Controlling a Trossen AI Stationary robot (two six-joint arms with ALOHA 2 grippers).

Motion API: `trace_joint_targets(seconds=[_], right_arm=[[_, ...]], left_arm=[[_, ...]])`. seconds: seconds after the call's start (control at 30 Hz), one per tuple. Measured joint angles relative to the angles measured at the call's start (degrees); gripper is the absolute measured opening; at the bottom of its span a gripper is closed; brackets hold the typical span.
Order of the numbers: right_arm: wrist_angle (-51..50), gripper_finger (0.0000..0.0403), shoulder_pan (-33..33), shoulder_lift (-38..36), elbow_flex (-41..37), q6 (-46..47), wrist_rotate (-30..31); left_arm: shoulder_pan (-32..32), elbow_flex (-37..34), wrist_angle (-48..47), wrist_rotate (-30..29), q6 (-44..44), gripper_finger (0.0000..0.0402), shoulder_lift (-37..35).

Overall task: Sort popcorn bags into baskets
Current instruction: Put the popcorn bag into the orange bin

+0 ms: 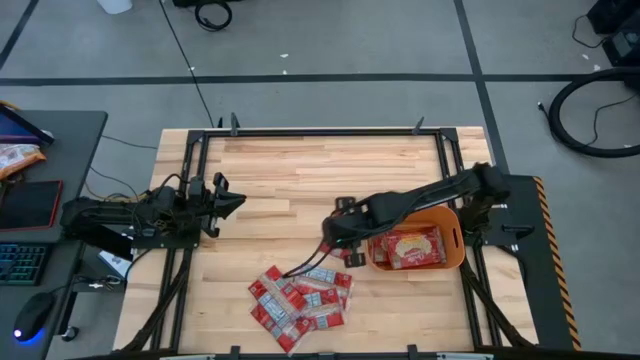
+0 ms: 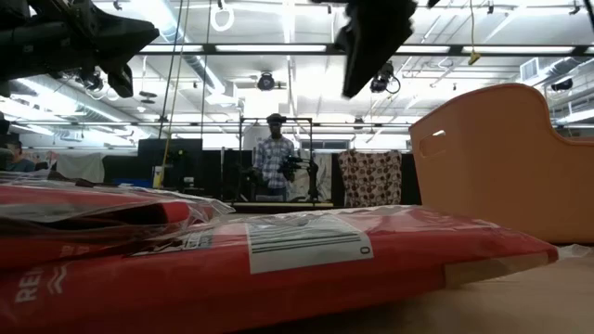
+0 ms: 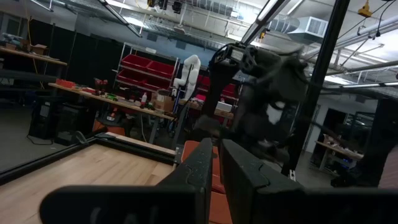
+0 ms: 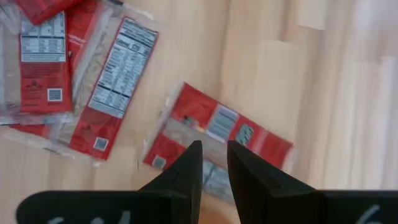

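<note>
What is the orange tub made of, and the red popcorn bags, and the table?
The orange tub looks like smooth, matte moulded plastic, with rounded corners and a cut handle slot. The popcorn bags seem to be thin glossy plastic film: clear crinkly edges, printed labels. The table looks like pale wooden planks with visible grain.

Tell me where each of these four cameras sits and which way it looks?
High: overhead, straight down; table, both arms, orange tub.
Low: tabletop height, level past the red bags to the room; arms above.
Left wrist: forward over its shut fingers at the right arm.
Right wrist: down past part-open fingers at bags.
High and low both show the tub and the bags.
</note>
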Motion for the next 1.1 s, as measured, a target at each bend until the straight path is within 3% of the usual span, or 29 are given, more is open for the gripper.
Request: trace_joint_targets(seconds=[0.17,0.4,0.63,0.9,1.1], right_arm=[[-1.7,0.0087,0.0,8.2,5.5,-0.2,-0.8],[-12.9,0.0087,-2.8,17.4,11.3,5.7,-2.1],[-19.1,0.0087,-6.2,23.0,12.3,7.2,-3.9],[-13.2,0.0086,-7.3,25.2,12.3,0.2,-3.4],[-2.6,0.0086,-6.2,23.2,12.4,-4.8,5.4]], left_arm=[[0.0,0.0,0.0,0.0,0.0,0.0036,0.0],[0.0,0.0,0.0,0.0,0.0,0.0036,0.0],[0.0,0.0,0.0,0.0,0.0,0.0036,0.0],[0.0,0.0,0.0,0.0,0.1,0.0036,0.0],[0.0,0.0,0.0,0.0,0.1,0.0036,0.0]])
